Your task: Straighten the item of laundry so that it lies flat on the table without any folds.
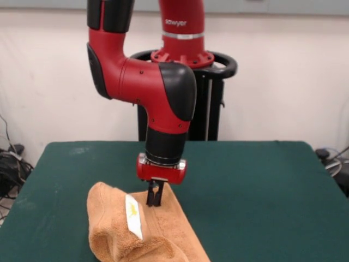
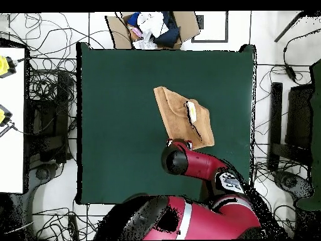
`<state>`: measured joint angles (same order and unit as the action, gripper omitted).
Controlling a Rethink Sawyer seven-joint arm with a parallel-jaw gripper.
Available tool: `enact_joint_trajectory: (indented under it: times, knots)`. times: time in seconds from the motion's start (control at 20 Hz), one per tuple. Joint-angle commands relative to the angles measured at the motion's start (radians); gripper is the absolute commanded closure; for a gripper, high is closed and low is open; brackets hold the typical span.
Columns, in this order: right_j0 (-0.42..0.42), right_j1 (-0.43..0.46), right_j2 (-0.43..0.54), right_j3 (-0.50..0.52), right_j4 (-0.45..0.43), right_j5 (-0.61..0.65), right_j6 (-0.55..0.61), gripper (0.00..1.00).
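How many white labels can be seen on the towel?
1. The white label lies on the towel, on its upper fold beside the claw. Another may be hidden within the folds.

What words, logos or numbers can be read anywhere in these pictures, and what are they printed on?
"sawyer": white lettering on the red robot arm, on its upright column in the front view.
White label on the towel: a small yellow mark, too small to read.
Round panel on the arm in the overhead view: marks too blurred to read.
Nothing else legible.
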<state>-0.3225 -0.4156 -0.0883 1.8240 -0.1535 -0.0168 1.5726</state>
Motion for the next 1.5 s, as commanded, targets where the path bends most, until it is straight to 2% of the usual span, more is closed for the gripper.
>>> enact_joint_trajectory:
  times: [0.05, 0.25, 0.45, 0.6, 0.65, 1.2, 1.5]
  knots:
    - [0.035, 0.098, 0.123, -0.014, 0.084, 0.020, 0.226, 1.00]
    - [0.023, 0.114, 0.138, -0.012, 0.086, 0.019, 0.219, 1.00]
    - [-0.018, 0.168, 0.174, -0.030, 0.096, 0.033, 0.206, 1.00]
    - [-0.045, 0.173, 0.198, -0.025, 0.087, 0.018, 0.202, 1.00]
    - [-0.048, 0.174, 0.200, -0.025, 0.086, 0.018, 0.200, 0.00]
    - [-0.034, 0.179, 0.188, -0.018, 0.115, 0.027, 0.223, 0.00]
    - [-0.081, 0.243, 0.231, -0.038, 0.117, 0.025, 0.212, 0.00]
